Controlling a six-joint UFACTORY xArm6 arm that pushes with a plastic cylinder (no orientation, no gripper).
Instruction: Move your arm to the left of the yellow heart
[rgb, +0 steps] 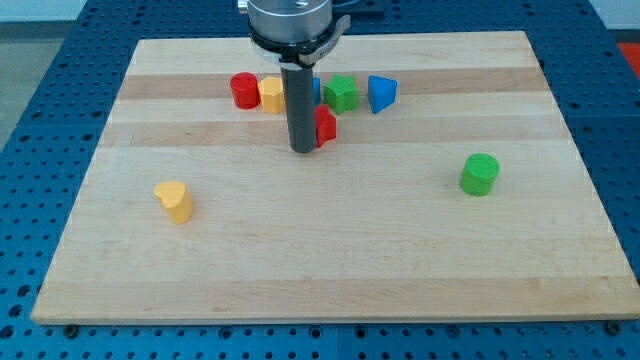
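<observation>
The yellow heart (175, 201) lies on the wooden board (330, 270) at the view's left, below centre. My tip (302, 149) rests on the board near the top centre, well to the right of and above the yellow heart. It touches or nearly touches a red block (325, 125) just to its right. The rod hides part of a blue block (316, 88) behind it.
A row near the top holds a red cylinder (243, 90), a yellow block (271, 94), a green block (341, 93) and a blue triangular block (381, 93). A green cylinder (480, 174) stands alone at the right.
</observation>
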